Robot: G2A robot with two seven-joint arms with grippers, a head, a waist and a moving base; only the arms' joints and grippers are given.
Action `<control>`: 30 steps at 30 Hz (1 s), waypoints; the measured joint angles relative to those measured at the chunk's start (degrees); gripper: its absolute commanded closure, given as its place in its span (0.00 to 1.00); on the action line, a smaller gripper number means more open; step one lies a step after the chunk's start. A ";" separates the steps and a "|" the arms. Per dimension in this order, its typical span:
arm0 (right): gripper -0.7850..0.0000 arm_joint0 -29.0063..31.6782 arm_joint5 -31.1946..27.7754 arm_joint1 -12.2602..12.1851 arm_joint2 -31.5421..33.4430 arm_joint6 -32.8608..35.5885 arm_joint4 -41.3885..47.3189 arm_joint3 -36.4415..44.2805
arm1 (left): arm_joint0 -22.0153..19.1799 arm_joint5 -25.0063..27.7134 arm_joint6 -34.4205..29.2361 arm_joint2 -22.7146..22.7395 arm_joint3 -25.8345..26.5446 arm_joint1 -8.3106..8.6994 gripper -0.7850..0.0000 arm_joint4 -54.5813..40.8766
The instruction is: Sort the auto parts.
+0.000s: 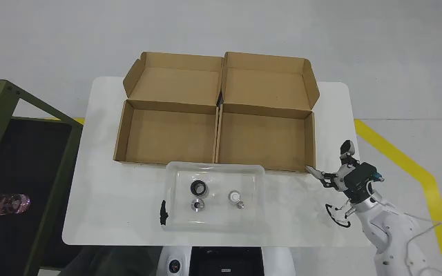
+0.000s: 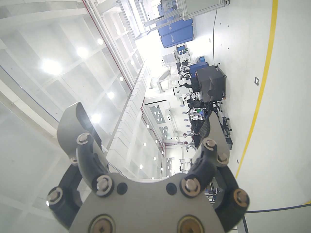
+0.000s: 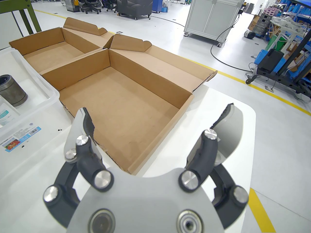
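A clear plastic tray [image 1: 214, 165] sits at the table's front middle and holds three parts: a dark ring-shaped bushing [image 1: 199, 188], a small metal piece [image 1: 198, 204] and a silver-white piece [image 1: 236, 198]. In the right wrist view the bushing [image 3: 12, 88] stands upright in the tray [image 3: 40, 81]. Two open cardboard boxes, left [image 1: 169, 134] and right [image 1: 262, 141], lie empty behind the tray. My right gripper [image 1: 331, 160] hangs open by the right box's near corner [image 3: 131, 168], with nothing between its fingers [image 3: 156, 110]. My left gripper [image 2: 143, 112] is open, empty and pointed down the hall.
The white table [image 1: 110, 200] has bare room left and right of the tray. A small black object [image 1: 164, 212] lies at the tray's front left corner. A green-framed cart [image 1: 27, 138] stands off the table's left side. Yellow floor tape [image 1: 394, 148] runs to the right.
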State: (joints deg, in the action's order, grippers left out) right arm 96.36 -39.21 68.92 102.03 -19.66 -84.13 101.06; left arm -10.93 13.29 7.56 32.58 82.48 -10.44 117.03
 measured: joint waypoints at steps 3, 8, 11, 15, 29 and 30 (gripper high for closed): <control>0.00 0.00 0.00 0.00 0.00 0.00 0.00 0.00 | 0.00 0.00 0.00 0.00 0.00 0.00 0.00 0.00; 0.00 0.00 0.00 0.00 0.00 0.00 0.00 0.00 | 0.00 0.00 0.00 0.00 0.00 0.00 0.00 0.00; 0.00 0.00 0.00 0.00 0.00 0.00 0.00 0.00 | 0.00 0.00 0.00 0.00 0.00 0.00 0.00 0.00; 0.00 0.00 0.00 0.00 0.00 0.00 0.00 0.00 | 0.00 0.00 0.00 0.00 0.00 0.00 0.00 0.00; 0.00 -0.15 -0.59 -0.02 -0.78 0.75 0.28 0.35 | 0.00 0.00 0.00 0.00 0.00 0.00 0.00 0.00; 0.00 -0.37 -1.07 -0.10 -1.10 1.21 -0.02 0.80 | 0.00 0.00 0.00 0.00 0.00 0.00 0.00 0.00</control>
State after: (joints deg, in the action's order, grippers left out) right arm 95.99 -40.28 68.82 100.93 -18.44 -84.15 101.85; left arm -10.93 13.29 7.56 32.58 82.48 -10.44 117.03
